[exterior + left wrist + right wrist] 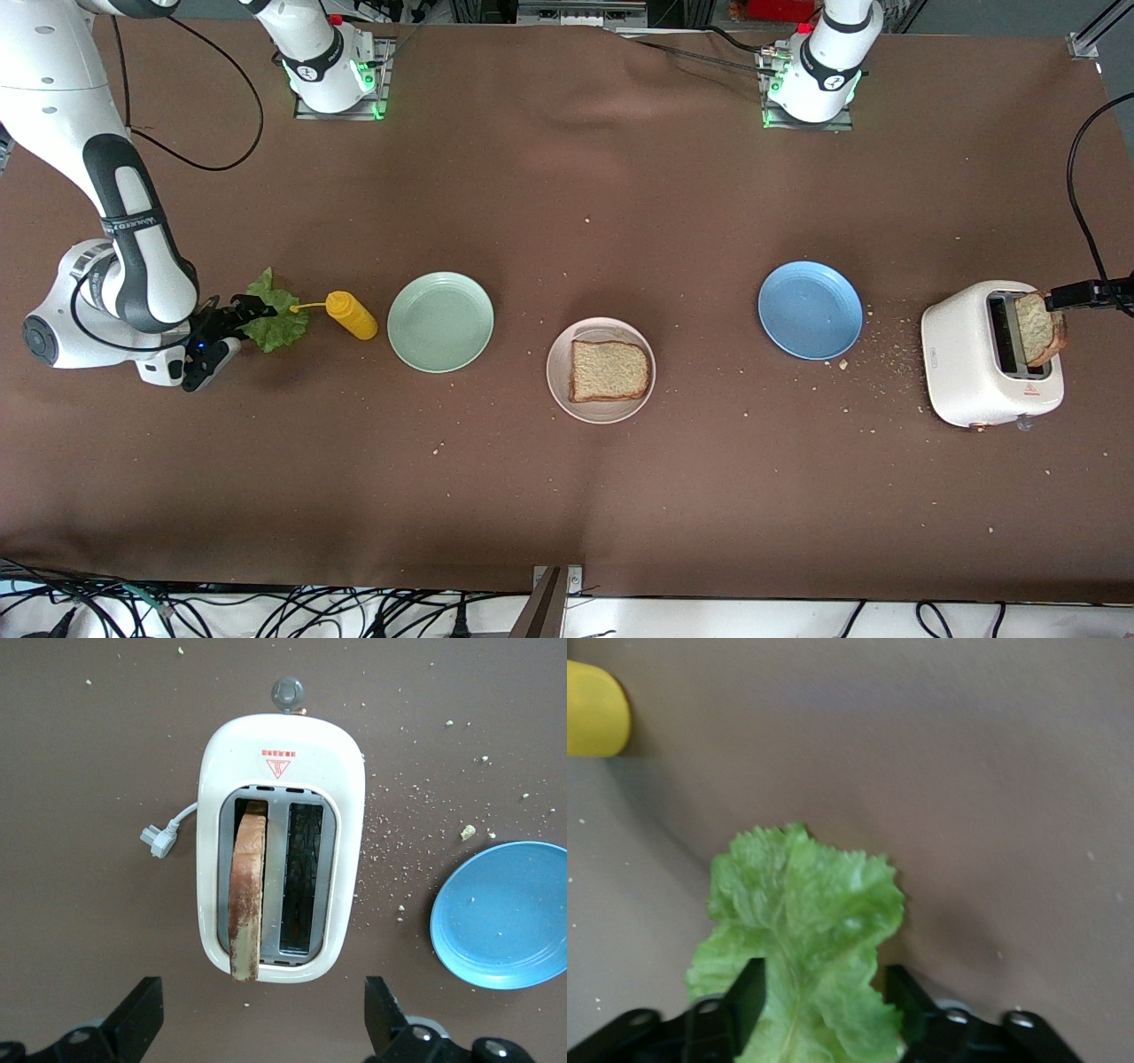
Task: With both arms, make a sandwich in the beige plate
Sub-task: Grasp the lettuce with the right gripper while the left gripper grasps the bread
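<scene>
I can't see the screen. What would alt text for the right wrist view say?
A crinkled green lettuce leaf lies on the brown table between the two black fingers of the right gripper. A yellow squeeze bottle shows at the edge.

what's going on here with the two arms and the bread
A sandwich is being built on the beige plate, which so far holds one bread slice. The right gripper is at the lettuce leaf lying beside the yellow bottle at the right arm's end of the table, its jaws on either side of the leaf. The left gripper hangs open over the toaster, where a second slice stands in one slot. The green plate and blue plate hold nothing.
</scene>
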`<state>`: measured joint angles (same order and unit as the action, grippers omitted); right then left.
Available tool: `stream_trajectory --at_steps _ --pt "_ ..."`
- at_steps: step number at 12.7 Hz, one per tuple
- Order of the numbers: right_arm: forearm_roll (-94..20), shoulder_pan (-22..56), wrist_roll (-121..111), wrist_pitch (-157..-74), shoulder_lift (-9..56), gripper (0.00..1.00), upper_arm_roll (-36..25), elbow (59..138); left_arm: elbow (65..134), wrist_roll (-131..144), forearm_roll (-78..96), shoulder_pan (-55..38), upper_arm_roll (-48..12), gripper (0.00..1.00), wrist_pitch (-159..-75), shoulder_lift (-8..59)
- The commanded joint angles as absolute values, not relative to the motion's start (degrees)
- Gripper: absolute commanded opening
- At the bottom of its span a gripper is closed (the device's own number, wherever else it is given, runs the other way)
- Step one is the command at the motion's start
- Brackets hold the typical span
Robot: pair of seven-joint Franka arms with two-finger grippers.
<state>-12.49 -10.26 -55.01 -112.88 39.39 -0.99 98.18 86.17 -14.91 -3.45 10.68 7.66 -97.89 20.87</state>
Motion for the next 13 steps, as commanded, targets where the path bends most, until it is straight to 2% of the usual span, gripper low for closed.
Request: stream_trajectory --at_steps 1,4,12,13 --pt "-10.63 -9.67 -51.86 -112.68 37.18 0.0 -0.97 100.28 86.22 -15.73 -5.27 11.25 7.29 1.0 -99.14 22.75" --pt "-7.23 -9.05 -51.59 -111.11 36.91 0.0 -0.97 97.31 86.22 -15.73 -5.36 11.95 7.29 1.0 -101.16 24.95" --pt "-1.93 -6.69 -50.89 -90.73 36.91 0.0 -0.7 76.76 86.22 -15.73 -5.27 12.04 7.21 1.0 -101.6 26.28" --pt "-1.93 -5.46 -50.71 -88.01 36.91 0.0 -0.88 73.51 86.31 -15.73 -5.27 12.04 7.29 0.96 -101.6 26.28"
